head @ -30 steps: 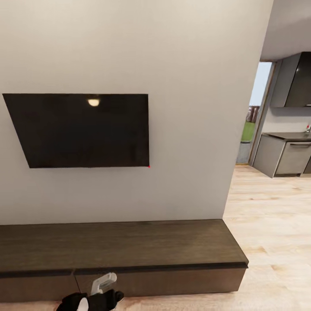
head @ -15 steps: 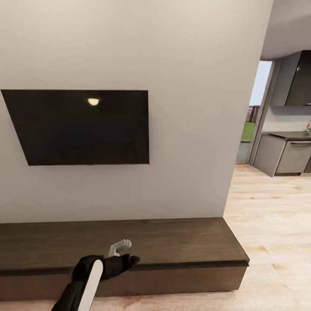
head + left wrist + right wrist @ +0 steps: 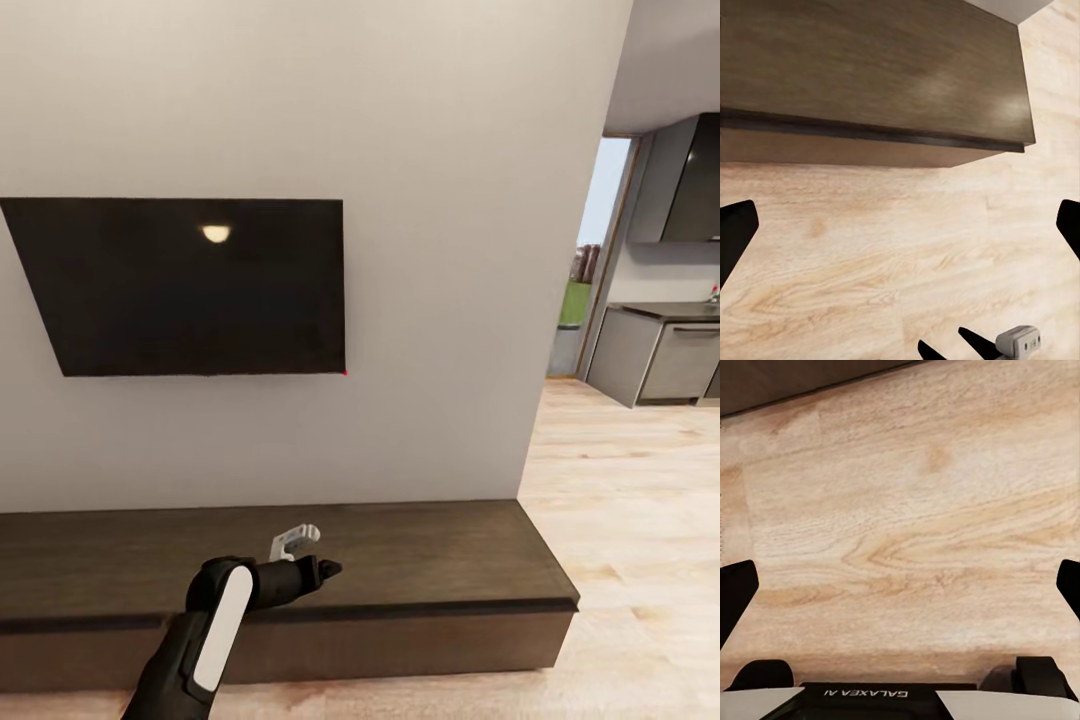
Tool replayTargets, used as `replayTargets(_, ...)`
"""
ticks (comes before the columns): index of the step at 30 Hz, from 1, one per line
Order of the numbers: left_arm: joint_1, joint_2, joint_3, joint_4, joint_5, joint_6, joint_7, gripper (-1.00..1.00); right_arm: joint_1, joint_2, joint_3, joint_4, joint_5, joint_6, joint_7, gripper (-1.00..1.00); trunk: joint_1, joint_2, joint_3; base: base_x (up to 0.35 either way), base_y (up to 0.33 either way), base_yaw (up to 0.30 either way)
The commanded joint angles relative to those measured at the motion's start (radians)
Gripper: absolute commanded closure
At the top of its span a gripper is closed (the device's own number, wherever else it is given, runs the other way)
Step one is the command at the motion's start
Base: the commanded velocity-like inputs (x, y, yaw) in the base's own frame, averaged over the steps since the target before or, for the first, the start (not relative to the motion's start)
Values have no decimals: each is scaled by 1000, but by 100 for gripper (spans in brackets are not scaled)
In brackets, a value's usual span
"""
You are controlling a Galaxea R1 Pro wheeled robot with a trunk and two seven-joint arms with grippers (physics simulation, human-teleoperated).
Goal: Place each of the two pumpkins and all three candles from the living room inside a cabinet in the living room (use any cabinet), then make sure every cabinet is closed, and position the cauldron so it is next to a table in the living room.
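The long, low, dark brown cabinet runs along the wall under a black screen, and its drawer fronts are closed. My left gripper hangs above the cabinet's front edge, pointing right. In the left wrist view the left gripper is open with nothing between its fingers, above the wooden floor beside the cabinet. My right gripper is open and empty over bare floor. The pumpkins, candles, cauldron and table are out of view.
A wall-mounted black screen hangs above the cabinet. Light wooden floor stretches right towards a kitchen with grey cupboards and a doorway. The wall ends at a corner by the cabinet's right end.
My left arm has risen from below the drawer fronts and reached forward over the cabinet's front edge. The picture has shifted slightly as the camera moved.
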Motion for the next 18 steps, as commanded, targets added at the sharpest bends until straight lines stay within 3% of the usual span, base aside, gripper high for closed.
replayTargets(1, -1, 0, 0, 3, 2, 4, 1, -100, 0, 1, 0, -2, -65, 5, 2, -100, 4, -8, -4, 0, 0, 0)
replayTargets(3, -2, 0, 0, 4, 2, 4, 1, -100, 0, 1, 2, -2, -109, 4, 2, -100, 12, -22, -11, 0, 0, 0)
replayTargets(6, -2, 0, 1, 5, 6, 4, -2, -100, 0, 1, 4, -2, -139, 4, 3, -100, 23, -43, -20, 0, 0, 0)
replayTargets(18, -2, 0, -1, 6, 14, 3, -2, -100, -1, 0, 6, -5, -160, 0, -8, -100, 69, -127, -58, 0, 0, 0)
